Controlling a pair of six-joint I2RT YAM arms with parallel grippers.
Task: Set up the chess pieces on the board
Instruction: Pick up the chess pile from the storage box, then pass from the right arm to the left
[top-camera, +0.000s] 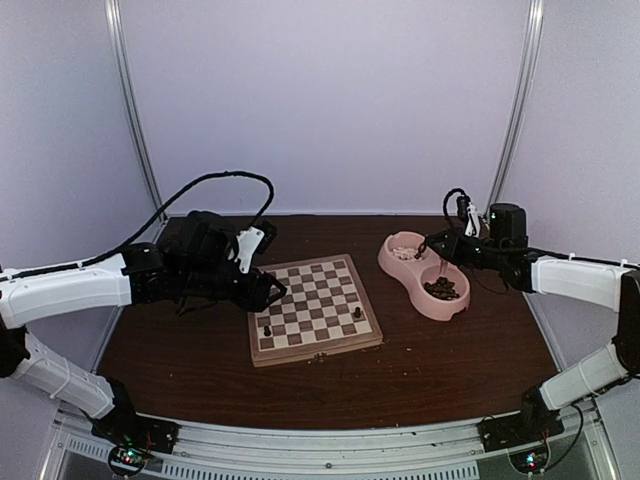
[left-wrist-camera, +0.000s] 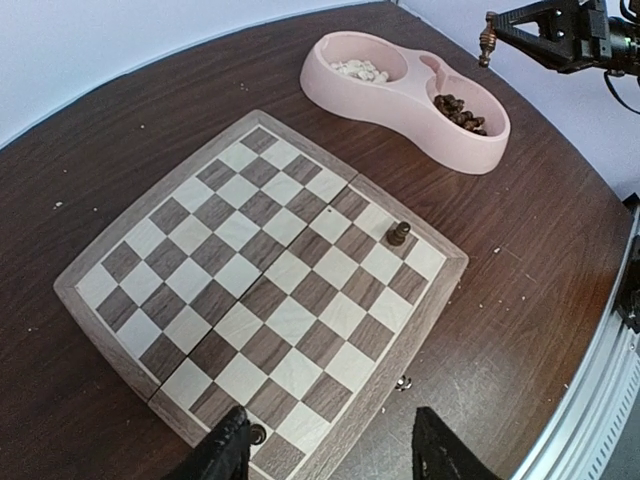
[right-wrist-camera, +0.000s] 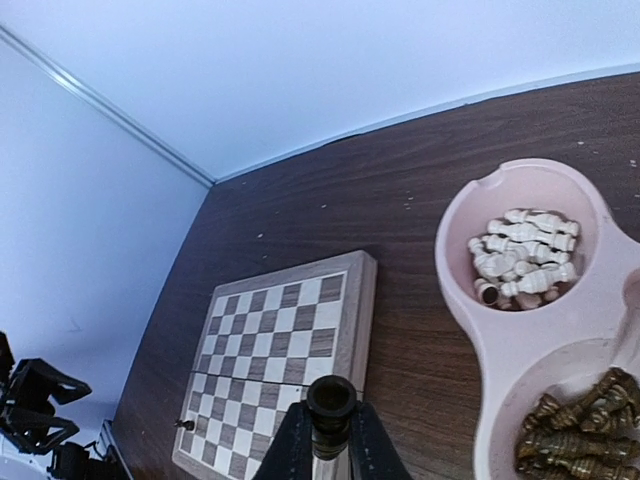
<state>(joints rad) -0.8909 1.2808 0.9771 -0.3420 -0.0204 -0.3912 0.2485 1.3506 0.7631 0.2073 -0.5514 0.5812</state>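
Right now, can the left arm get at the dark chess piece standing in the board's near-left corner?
Probably yes: the open left gripper hovers right over that dark chess piece, with nothing in between.

A dark brown table (top-camera: 450, 360) with a wood-grain top fills the lower half of the overhead view. Its far edge at 12 o'clock meets a plain back wall (top-camera: 330, 100) of pale lilac. 2 thin metal poles rise against that wall, one at 11 o'clock (top-camera: 135, 120) and one at 1 o'clock (top-camera: 518, 110), and both lean slightly outward toward the top. Side walls of the same pale colour close the space at 9 o'clock (top-camera: 50, 130) and 3 o'clock (top-camera: 590, 130). A silvery slotted metal rail (top-camera: 330, 452) runs along the near table edge at 6 o'clock. Small pale specks (left-wrist-camera: 58, 205) dot the tabletop. The light is soft and even.
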